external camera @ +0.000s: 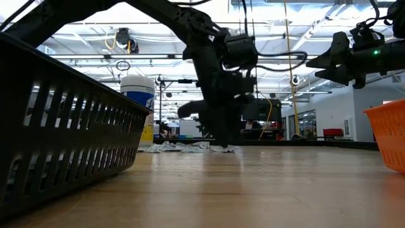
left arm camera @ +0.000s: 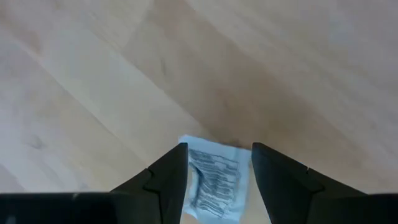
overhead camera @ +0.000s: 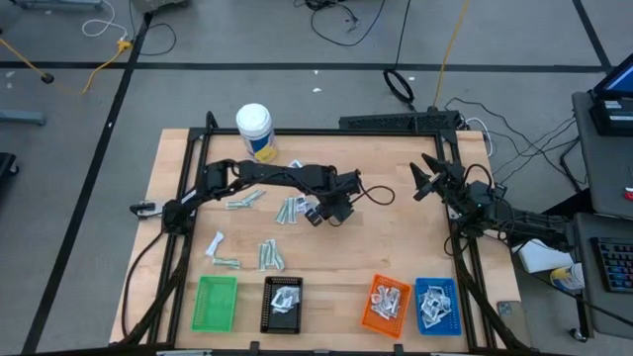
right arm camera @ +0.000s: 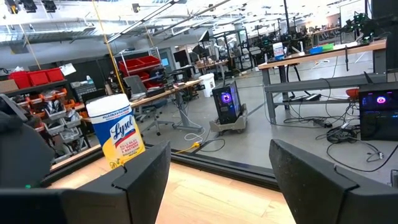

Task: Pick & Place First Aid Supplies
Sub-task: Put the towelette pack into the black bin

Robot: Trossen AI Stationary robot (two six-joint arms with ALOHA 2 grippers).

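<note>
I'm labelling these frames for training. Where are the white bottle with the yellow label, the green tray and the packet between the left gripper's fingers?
white bottle (overhead camera: 255,129), high view, on its cap.
green tray (overhead camera: 215,304), high view, on its mesh floor.
packet (left arm camera: 214,179), left wrist view, on its printed face.

The left arm reaches from its base at the left side across toward the middle of the counter, its forearm running roughly level and its wrist bent so that the left end effector (overhead camera: 331,214) points straight down. In the low view its fingertips sit at the counter surface. In the left wrist view its two dark fingers (left arm camera: 163,177) stand parted, with a small flat packet lying between them.

The right arm waits at the right side, folded back near its base and raised well above the counter. The right end effector (overhead camera: 427,178) points toward the far edge, its fingers (right arm camera: 323,180) spread wide with nothing between them.
</note>
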